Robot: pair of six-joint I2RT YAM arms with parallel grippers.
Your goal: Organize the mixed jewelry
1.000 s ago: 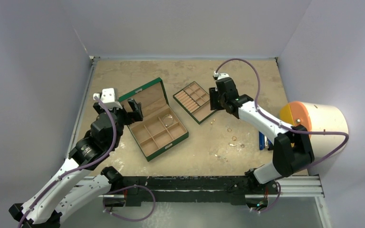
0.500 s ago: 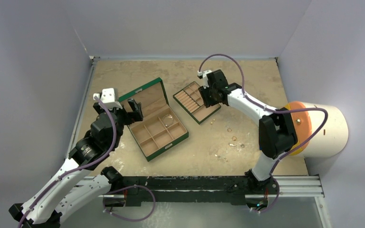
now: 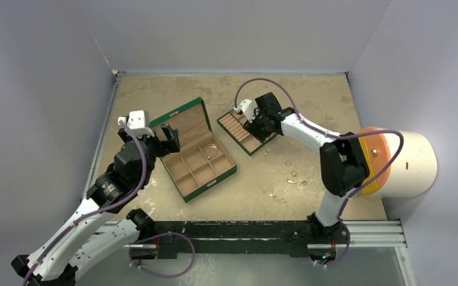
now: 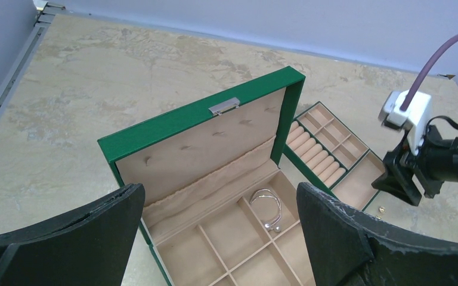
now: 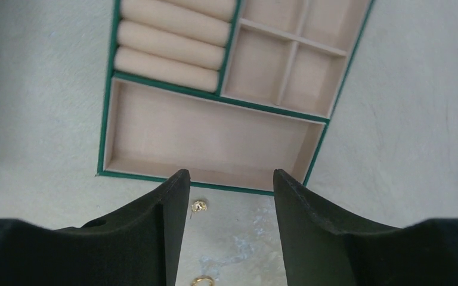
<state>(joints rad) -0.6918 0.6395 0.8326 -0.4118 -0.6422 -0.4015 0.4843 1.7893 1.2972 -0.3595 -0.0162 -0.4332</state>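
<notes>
The job looks barely begun. One silvery hoop (image 4: 266, 205) lies in a rear compartment of the open box (image 3: 212, 182); the other compartments that show are bare. The tray (image 5: 209, 137), set on the tabletop (image 3: 310, 95) just right of the box, shows nothing in its roll slots, small cells or long trough. Several loose pieces (image 3: 287, 162) lie scattered on the tabletop to the right of the tray and nearer the arm bases, so nearly all the sorting is left.

The right claw (image 5: 229, 179) hangs over the tray's near edge, fingers parted to a middling gap and holding nothing. A gold stud (image 5: 198, 206) sits on the tabletop just outside the tray rim, close by the inner face of one finger, apart from it. A gold ring (image 5: 201, 280) lies further out, at the bottom edge of the wrist view.

The left claw (image 4: 220, 193) is spread wide and empty at the box's left side, with the hoop ahead between its fingers
</notes>
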